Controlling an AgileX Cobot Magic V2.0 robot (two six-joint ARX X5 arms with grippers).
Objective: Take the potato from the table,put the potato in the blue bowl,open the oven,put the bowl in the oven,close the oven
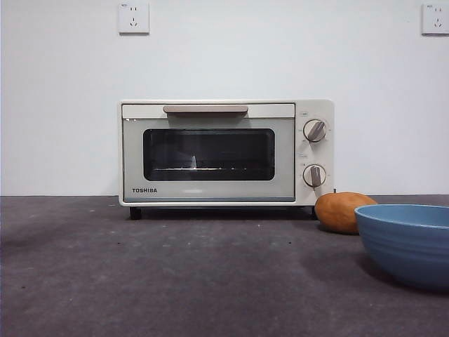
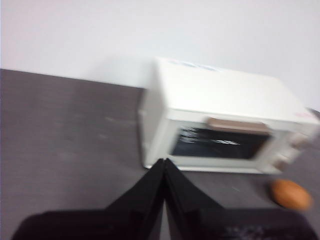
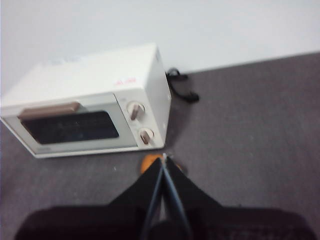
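Lying long axis across table point(image 1: 140, 281), potato point(image 1: 342, 212) stem up, both arms' fingers closed, empty.

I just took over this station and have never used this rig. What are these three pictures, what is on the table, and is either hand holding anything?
This is a two-armed robot at a table. One picture is a low camera looking level across the table; the other two sit on the arms' wrists. The black wedges are the hands: left hand, right hand, both shut and empty. On the table stand the oven, door closed, the potato beside it, and the blue bowl, nearer the camera. The right hand is high up, short of the potato.
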